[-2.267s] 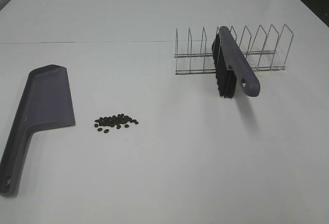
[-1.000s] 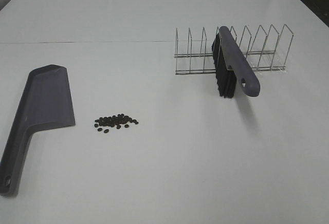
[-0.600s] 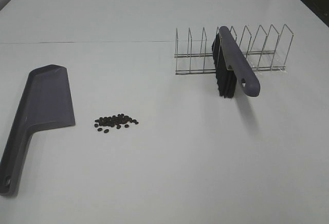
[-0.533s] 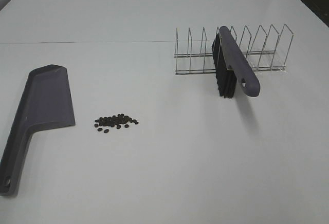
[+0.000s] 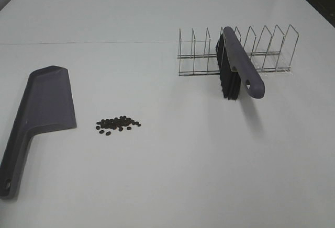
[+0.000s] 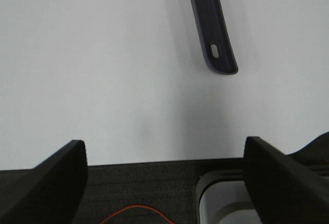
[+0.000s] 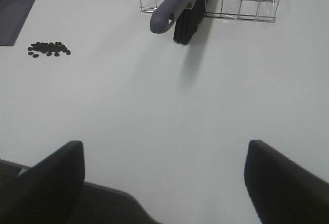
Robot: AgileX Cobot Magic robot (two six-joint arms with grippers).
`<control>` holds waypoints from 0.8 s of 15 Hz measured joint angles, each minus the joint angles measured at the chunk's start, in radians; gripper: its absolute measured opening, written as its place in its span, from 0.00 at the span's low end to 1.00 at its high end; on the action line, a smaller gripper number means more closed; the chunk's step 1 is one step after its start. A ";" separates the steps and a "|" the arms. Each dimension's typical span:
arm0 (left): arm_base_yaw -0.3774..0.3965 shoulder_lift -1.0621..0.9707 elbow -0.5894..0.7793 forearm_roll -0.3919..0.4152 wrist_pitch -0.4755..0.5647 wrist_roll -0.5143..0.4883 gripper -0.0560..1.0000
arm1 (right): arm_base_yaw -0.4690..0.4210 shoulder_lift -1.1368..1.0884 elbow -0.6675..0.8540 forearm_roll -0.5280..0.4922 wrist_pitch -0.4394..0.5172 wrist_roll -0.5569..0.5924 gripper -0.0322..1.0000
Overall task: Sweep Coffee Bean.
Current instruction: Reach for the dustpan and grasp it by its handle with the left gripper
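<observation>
Nothing has shifted since a moment ago. From the high camera, the coffee beans (image 5: 118,124) lie in a loose cluster on the white table (image 5: 157,181), just right of the dustpan (image 5: 47,102) and not touching its mouth. The hand brush (image 5: 241,66) leans in the wire rack (image 5: 272,50), well apart from the dustpan. In the left wrist view, the left gripper (image 6: 163,143) has its jaws spread wide near the dustpan's handle end. In the right wrist view, the right gripper (image 7: 163,144) is also spread wide, far from the dustpan.
</observation>
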 joint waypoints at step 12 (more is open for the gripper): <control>0.000 0.368 -0.045 -0.057 -0.380 -0.194 0.77 | 0.000 0.000 0.000 0.000 0.000 0.000 0.78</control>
